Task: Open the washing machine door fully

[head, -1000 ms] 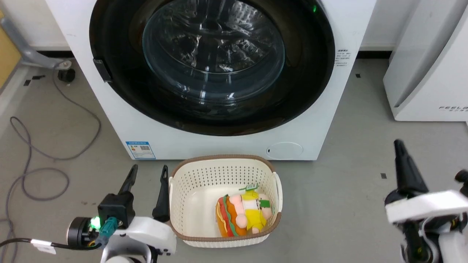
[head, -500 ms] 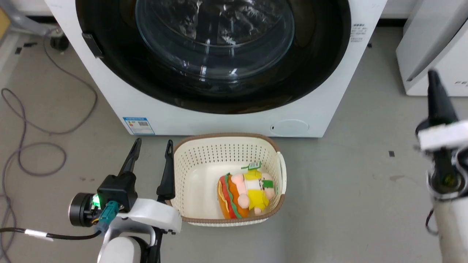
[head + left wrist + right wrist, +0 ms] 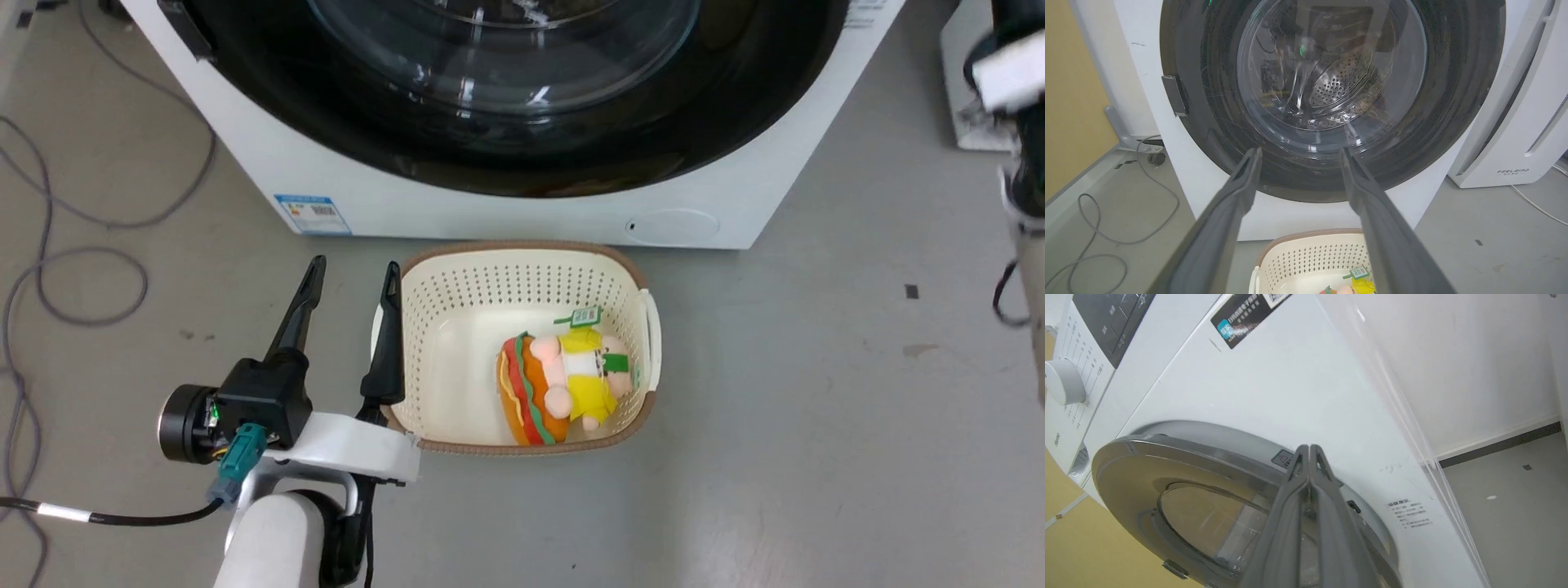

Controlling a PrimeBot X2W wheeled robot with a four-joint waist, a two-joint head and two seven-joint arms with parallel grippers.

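Note:
The washing machine point(image 3: 506, 216) stands white and wide at the top of the head view. The washing machine door point(image 3: 522, 98), a glossy black disc with a clear glass bowl, stands ajar, its right side a little off the machine's front. Through the glass point(image 3: 1331, 77) I see the steel drum. My left gripper point(image 3: 353, 269) hovers open and empty over the floor, left of a basket and below the door. Its fingers point(image 3: 1237, 196) point at the door's lower half. My right gripper point(image 3: 1309, 448) is shut on nothing, its tips close to the door's upper right rim point(image 3: 1216, 435). The right wrist point(image 3: 1008, 69) sits at the upper right.
A cream laundry basket point(image 3: 522, 247) with a plush toy point(image 3: 563, 384) stands on the floor right before the machine. Grey cables point(image 3: 82, 286) loop on the floor at the left. A smaller white appliance point(image 3: 1515, 122) stands to the machine's right.
The head camera has tilted down, so machine and basket sit higher in the picture. My shut right gripper has risen from the lower right to the upper right edge. The left gripper stays open.

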